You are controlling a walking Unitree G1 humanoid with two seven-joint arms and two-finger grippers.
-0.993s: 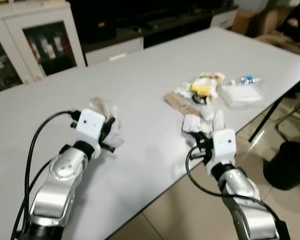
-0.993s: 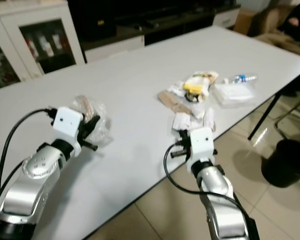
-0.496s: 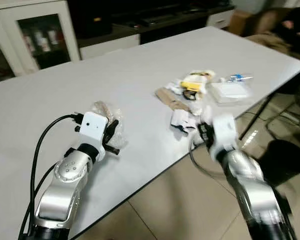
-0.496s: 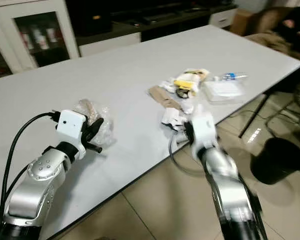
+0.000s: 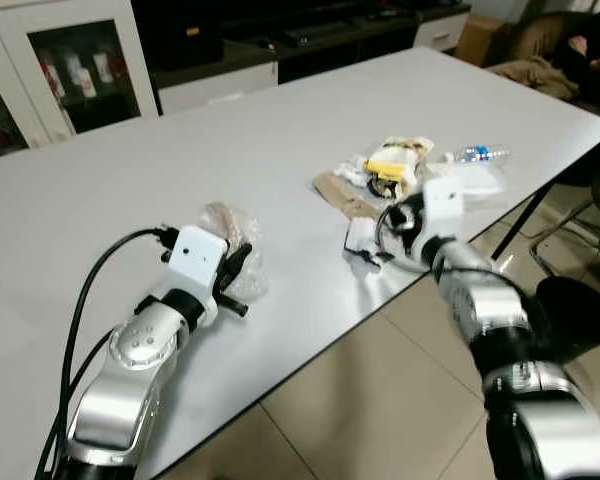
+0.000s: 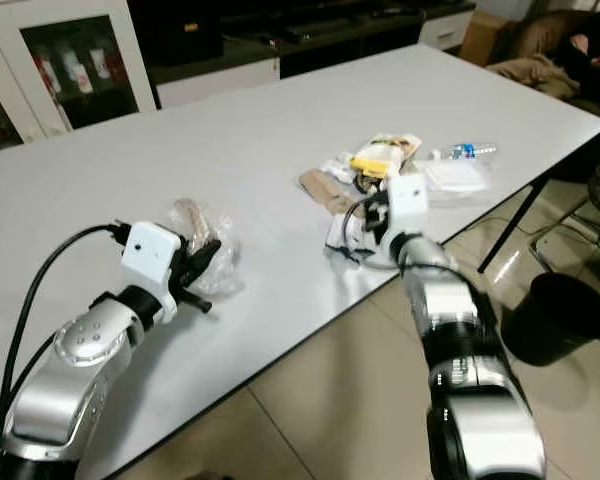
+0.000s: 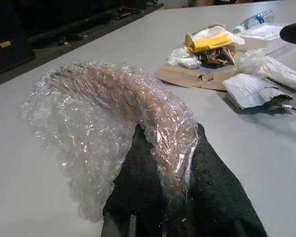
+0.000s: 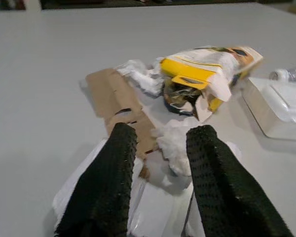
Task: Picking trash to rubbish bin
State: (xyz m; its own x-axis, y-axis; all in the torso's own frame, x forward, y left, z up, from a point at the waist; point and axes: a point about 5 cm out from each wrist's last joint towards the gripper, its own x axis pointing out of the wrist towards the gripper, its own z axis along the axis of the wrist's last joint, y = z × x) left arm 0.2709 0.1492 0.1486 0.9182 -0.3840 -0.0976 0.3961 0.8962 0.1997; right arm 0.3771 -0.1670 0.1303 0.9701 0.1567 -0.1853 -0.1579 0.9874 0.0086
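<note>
- Left eye view: a large white table stands before a glass-fronted cabinet on a tiled floor. The left gripper is raised above the table, pinching a wad of bubble wrap. One second ago the right gripper hung off the near table edge; it has since swung up over the trash pile, so a second pick appears to be starting.
- Right eye view: the black rubbish bin stands on the floor beyond the table's right corner, well apart from both grippers. Nothing has been binned yet.
- Left wrist view: the fingers are pressed together on the bubble wrap's lower fold. Beyond lie brown cardboard, a yellow package and a plastic bottle.
- Right wrist view: the fingers are spread, straddling white crumpled paper just beside the cardboard.
- Labels: print on the yellow package is too blurred to read.
</note>
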